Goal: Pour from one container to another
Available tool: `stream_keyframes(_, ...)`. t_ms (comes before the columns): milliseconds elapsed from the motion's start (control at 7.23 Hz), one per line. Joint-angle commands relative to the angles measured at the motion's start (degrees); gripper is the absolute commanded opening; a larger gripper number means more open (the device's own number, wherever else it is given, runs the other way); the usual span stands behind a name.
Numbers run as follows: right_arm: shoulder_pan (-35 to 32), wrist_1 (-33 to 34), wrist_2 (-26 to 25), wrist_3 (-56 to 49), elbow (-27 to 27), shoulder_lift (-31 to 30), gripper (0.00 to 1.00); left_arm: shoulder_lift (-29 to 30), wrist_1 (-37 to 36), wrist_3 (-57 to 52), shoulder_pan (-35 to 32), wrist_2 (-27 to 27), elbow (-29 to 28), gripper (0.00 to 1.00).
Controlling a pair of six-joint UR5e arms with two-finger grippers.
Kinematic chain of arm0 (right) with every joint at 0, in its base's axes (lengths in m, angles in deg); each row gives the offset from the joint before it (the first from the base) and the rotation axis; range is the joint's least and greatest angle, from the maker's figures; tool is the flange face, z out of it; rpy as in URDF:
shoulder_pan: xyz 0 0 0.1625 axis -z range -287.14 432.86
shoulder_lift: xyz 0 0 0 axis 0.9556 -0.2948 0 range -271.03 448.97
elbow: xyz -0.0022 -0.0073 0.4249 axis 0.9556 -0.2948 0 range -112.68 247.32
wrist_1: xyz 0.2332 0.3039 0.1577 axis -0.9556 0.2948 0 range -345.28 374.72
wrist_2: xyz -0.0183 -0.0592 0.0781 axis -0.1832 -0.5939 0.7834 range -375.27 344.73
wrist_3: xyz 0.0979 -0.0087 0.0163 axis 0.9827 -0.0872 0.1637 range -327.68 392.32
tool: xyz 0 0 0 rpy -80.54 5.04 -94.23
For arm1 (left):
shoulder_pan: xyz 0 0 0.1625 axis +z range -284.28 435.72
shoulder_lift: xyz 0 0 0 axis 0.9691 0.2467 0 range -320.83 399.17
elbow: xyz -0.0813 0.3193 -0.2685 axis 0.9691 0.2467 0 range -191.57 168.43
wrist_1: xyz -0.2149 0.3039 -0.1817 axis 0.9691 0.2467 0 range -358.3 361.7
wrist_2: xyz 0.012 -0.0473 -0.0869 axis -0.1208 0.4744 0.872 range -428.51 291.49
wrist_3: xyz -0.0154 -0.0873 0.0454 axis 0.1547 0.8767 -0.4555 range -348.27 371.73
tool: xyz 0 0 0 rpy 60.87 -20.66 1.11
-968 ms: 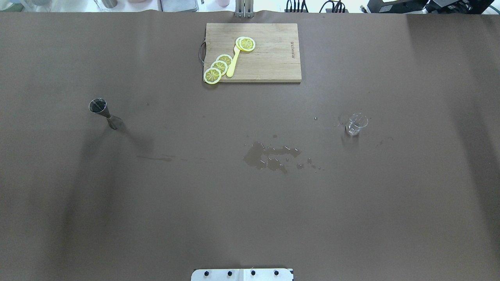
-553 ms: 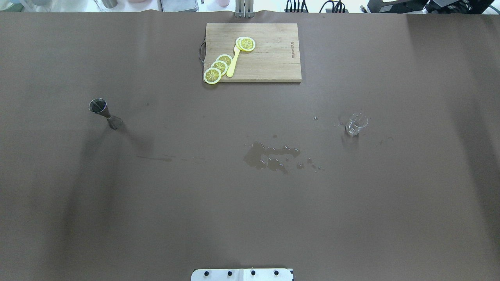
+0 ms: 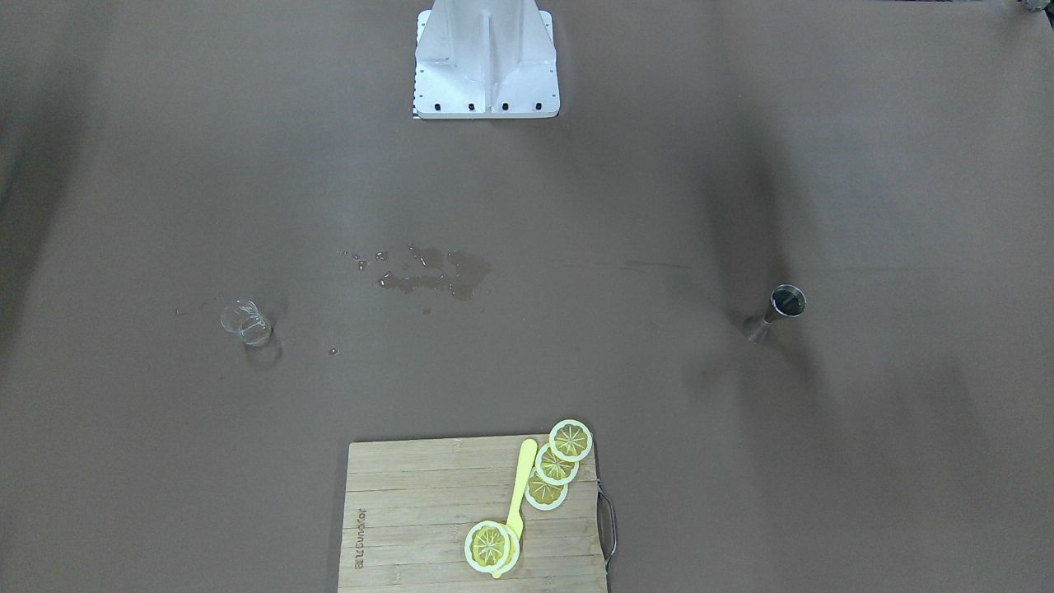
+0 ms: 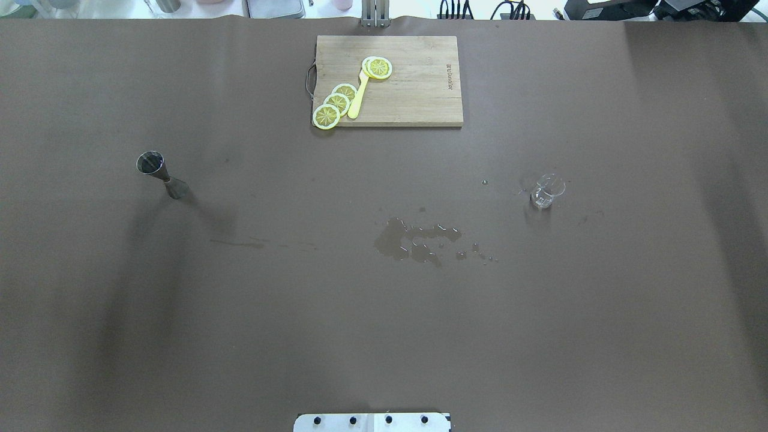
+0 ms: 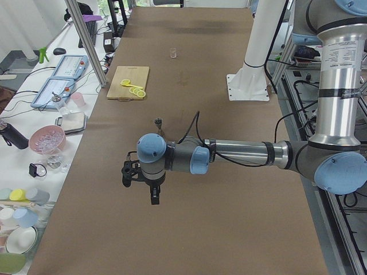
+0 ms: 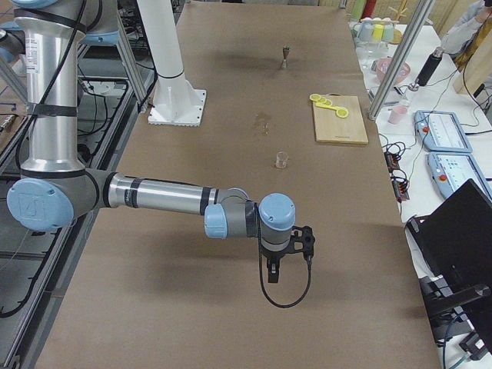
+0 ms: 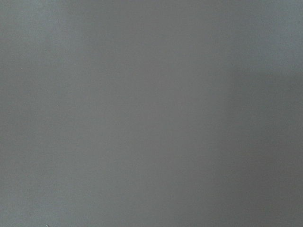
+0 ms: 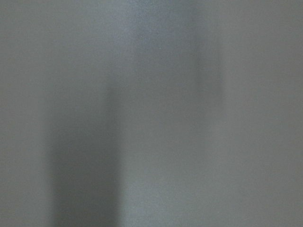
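Note:
A steel jigger stands upright on the brown table at the left. A small clear glass beaker stands at the right. Both show in the front-facing view too, the jigger and the beaker. Neither arm reaches into those two views. In the exterior left view my left gripper hangs over bare table, nearer the camera than the jigger. In the exterior right view my right gripper hangs well short of the beaker. I cannot tell whether either is open or shut. Both wrist views show only blurred table.
A puddle of spilled liquid lies mid-table between the two containers, with droplets toward the beaker. A wooden cutting board at the far edge carries lemon slices and a yellow knife. The robot's base plate sits at the near edge.

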Motion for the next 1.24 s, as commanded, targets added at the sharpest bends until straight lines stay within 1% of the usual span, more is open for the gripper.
stream_keyframes(0, 0.0, -0.5, -1.2, -0.8, -0.8, -0.2, 1.0, 0.0, 0.0, 0.0, 0.0, 0.0, 0.8, 0.99)
stream_keyframes(138, 0.0, -2.1, -3.3, -1.2, -1.3, -0.4, 1.0, 0.0, -0.4, 0.1, 0.0, 0.0, 1.4, 0.99)
stream_keyframes(277, 0.0, -2.2, -3.3, -1.2, -1.5, -0.5, 1.0, 0.0, -2.6, 0.1, 0.0, 0.1, 2.3, 0.99)
stream_keyframes(553, -0.1, -2.5, -2.2, -1.0, -0.8, -1.2, 1.0, 0.3, -11.0, 0.2, 0.1, 0.1, 6.0, 0.99)
stream_keyframes(691, 0.0, -2.5, -1.1, -1.2, -0.9, -1.2, 1.0, 1.0, -13.9, 0.2, 0.2, 0.1, 6.9, 0.99)
stream_keyframes(830, 0.0, -2.5, 0.4, -1.2, -0.6, -1.1, 1.0, 1.1, -14.5, 3.0, 0.2, 0.0, 7.4, 0.99)
stream_keyframes(968, -0.1, -2.4, 2.9, -1.4, -0.5, -1.1, 1.0, 1.3, -14.2, 8.3, 0.4, -0.3, 7.8, 0.99)
stream_keyframes(1106, -0.1, -2.5, 4.2, -1.6, 0.2, -1.3, 1.0, 1.5, -14.5, 8.9, 0.7, -0.4, 9.2, 0.99)
